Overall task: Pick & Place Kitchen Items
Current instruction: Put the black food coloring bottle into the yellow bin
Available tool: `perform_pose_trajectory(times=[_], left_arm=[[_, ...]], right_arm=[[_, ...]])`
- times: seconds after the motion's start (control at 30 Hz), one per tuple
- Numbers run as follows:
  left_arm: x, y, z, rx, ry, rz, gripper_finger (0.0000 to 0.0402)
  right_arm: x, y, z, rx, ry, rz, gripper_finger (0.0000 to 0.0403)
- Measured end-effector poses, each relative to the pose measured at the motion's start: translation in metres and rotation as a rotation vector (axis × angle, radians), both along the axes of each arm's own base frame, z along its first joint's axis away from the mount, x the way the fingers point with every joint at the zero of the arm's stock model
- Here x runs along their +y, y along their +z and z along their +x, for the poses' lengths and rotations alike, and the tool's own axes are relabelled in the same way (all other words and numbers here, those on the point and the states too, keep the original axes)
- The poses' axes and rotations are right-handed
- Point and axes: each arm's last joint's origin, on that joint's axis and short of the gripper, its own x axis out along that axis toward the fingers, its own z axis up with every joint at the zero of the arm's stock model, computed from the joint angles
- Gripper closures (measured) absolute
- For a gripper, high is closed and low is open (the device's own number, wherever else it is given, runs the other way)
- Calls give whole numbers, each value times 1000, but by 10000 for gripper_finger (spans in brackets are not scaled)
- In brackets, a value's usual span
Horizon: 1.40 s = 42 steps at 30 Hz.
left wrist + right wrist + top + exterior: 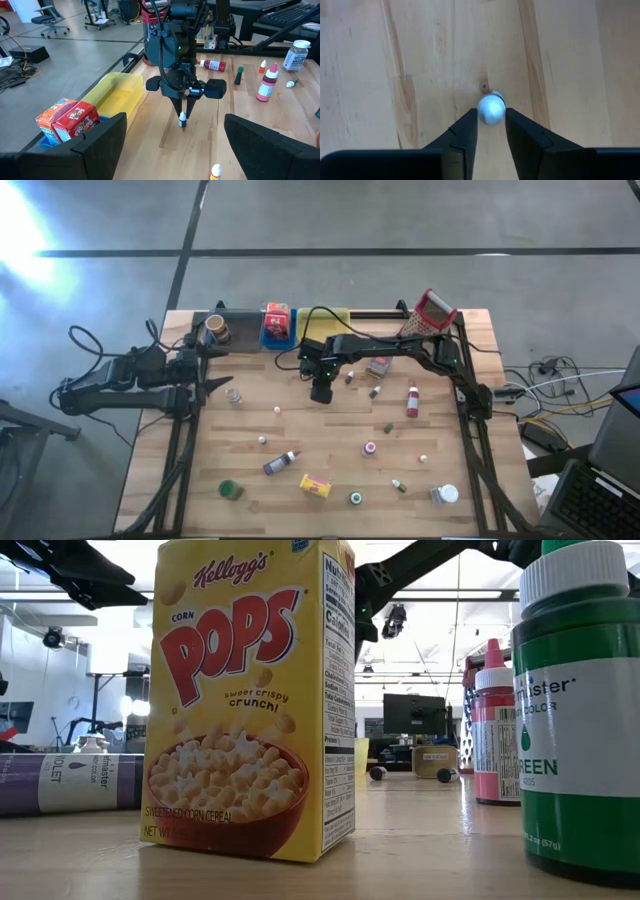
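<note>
A tiny bottle with a white cap (pixel 491 108) stands upright on the wooden table (pixel 250 420), just in front of the trays at the far edge. My right gripper (pixel 491 125) reaches down over the tiny bottle (pixel 183 121) and is shut on its cap. My left gripper (pixel 172 150) waits open at the table's left side (pixel 215 385), touching nothing. Other kitchen items lie scattered on the near half: a yellow cereal box (pixel 315 486), a purple bottle (pixel 280 463), a red bottle (pixel 412 402). My right gripper pinches the bottle's white cap (pixel 492 102) between the free ends of its two fingers (pixel 181 107). The fingers come from above, pointing steeply down. The bottle stays upright below them, its base on the table.
Grey (pixel 240 338), blue (pixel 277 340) and yellow (pixel 335 318) trays line the far edge; the blue one holds a red box (pixel 75 117). A red basket (pixel 432 310) leans at the far right. Small bottles and jars dot the right and near parts of the table.
</note>
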Motion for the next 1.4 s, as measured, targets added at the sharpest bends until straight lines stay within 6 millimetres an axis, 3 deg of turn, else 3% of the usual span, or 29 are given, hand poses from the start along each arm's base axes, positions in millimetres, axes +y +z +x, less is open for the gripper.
perform_pose_trajectory(times=[0.5,1.07,1.4], left_arm=[[0,0,0,0,0,0,62],[0,0,0,0,0,0,62],[0,0,0,0,0,0,62]], right_arm=[[-1,1,3,-32,0,-7,259],[-1,1,3,-35,22,-17,343],[-1,1,3,-35,25,-18,328]])
